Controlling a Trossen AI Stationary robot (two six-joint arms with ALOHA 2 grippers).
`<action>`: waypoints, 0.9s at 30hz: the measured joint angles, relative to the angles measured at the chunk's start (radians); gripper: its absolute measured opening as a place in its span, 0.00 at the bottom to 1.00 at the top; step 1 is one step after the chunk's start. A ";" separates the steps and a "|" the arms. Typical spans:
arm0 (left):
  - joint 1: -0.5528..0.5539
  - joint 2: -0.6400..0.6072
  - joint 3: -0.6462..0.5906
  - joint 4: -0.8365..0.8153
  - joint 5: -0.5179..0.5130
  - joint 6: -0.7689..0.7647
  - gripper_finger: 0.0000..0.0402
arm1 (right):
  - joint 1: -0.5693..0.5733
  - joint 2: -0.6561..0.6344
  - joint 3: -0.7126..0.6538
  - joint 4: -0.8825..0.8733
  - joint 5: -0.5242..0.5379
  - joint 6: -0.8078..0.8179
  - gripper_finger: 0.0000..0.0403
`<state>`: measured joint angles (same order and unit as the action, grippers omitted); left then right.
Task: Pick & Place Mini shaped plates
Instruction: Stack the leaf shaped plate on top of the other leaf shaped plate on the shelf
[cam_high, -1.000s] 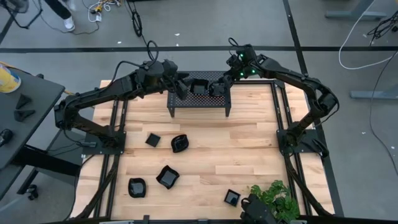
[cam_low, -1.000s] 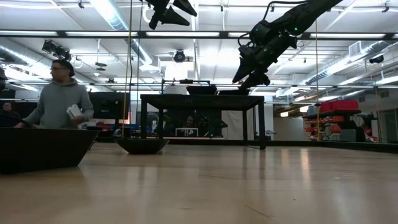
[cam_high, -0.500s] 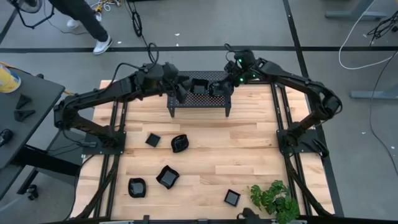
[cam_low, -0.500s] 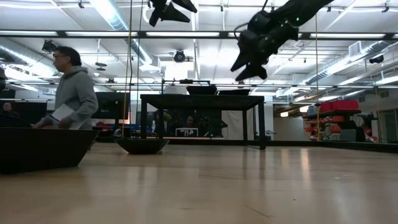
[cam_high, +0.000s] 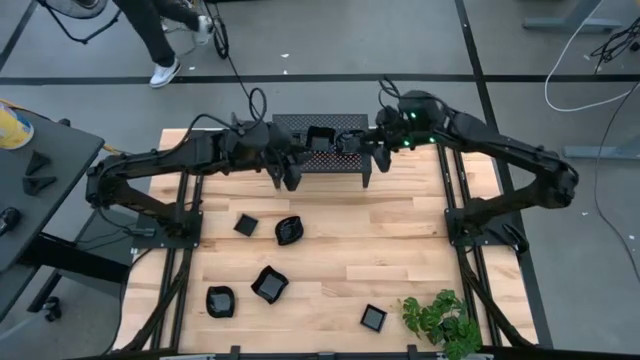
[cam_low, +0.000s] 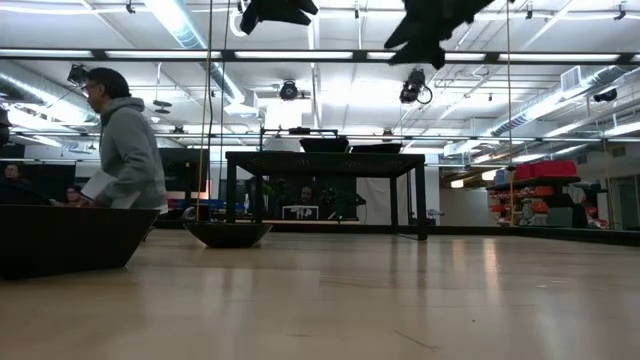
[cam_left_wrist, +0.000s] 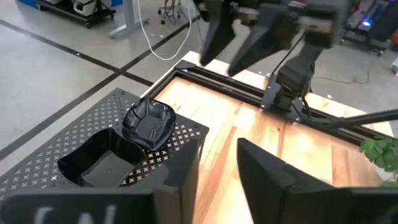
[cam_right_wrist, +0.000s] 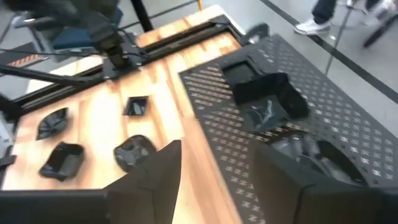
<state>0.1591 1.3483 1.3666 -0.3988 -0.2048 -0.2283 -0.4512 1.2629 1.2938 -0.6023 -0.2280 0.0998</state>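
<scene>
Pretty typical lab space: grey concrete floor (cam_high: 330, 40) with dark lines running across it, cables (cam_high: 590, 60) trailing at the upper right of the high view. A dark side table (cam_high: 40, 190) sits at the left edge with a yellow container (cam_high: 12, 128) on it. In the low view, long ceiling light strips (cam_low: 180, 20) glow overhead, red shelving (cam_low: 545, 190) stands far right, and a person in a grey hoodie (cam_low: 125, 150) walks at the left.

Left gripper (cam_high: 291, 172) open; right gripper (cam_high: 379, 157) seemingly open.
</scene>
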 joint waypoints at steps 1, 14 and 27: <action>-0.004 -0.002 0.000 -0.002 -0.001 0.006 0.25 | 0.016 -0.012 0.000 -0.002 0.011 0.000 0.45; -0.052 -0.004 0.000 -0.003 -0.005 0.016 0.02 | 0.201 -0.044 0.000 -0.025 0.150 0.049 0.34; -0.138 -0.037 -0.001 -0.004 -0.109 0.027 0.03 | 0.303 -0.043 0.000 -0.036 0.255 0.057 0.27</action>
<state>0.0209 1.3109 1.3655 -0.4032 -0.3140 -0.2010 -0.1477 1.2194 1.2938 -0.6383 0.0267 0.1570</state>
